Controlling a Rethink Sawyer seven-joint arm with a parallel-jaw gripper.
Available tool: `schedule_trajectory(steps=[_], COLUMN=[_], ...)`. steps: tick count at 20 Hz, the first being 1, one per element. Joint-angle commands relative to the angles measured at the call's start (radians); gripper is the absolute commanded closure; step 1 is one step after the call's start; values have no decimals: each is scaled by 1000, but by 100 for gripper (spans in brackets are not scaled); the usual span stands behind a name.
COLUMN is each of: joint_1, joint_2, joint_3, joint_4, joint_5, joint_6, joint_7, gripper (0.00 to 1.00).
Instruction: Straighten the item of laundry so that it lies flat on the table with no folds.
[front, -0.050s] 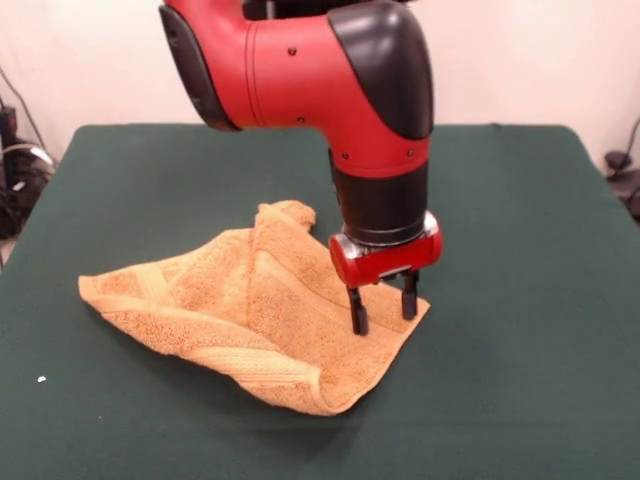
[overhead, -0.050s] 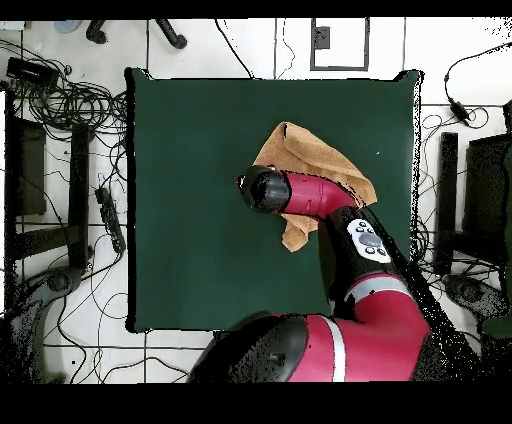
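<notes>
While the towel (front, -0.050s: 250, 320) lies rumpled and folded near the middle of the green counter (front, -0.050s: 520, 250), the claw (front, -0.050s: 383, 305) stands over its corner, fingers parted, gripping nothing.

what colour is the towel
Golden orange towel, clearest in the front view.

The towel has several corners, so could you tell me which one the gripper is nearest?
The towel corner on the front view's right, beneath the open gripper.

Front camera sits low across the table (front, -0.050s: 520, 300), looking close at the arm; overhead camera looks straight down from higher; the 2 views share the tabletop and towel (front, -0.050s: 250, 310).
</notes>
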Motion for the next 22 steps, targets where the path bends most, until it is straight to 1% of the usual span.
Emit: schedule_trajectory(steps=[1, 8, 9, 12, 16, 19, 22], joint_1=[38, 51, 39, 44, 47, 53, 62], joint_2=[70, 116, 122, 127, 121, 79, 6], joint_3=[-9, -11, 3, 2, -1, -9, -20], joint_4=[79, 52, 59, 42, 48, 71, 118], joint_5=[41, 51, 55, 59, 79, 91, 102], joint_6=[-40, -103, -136, -106, -116, -90, -62], joint_7=[261, 271, 269, 254, 263, 268, 280], gripper=[0, 0, 100, 100, 100, 100, 100])
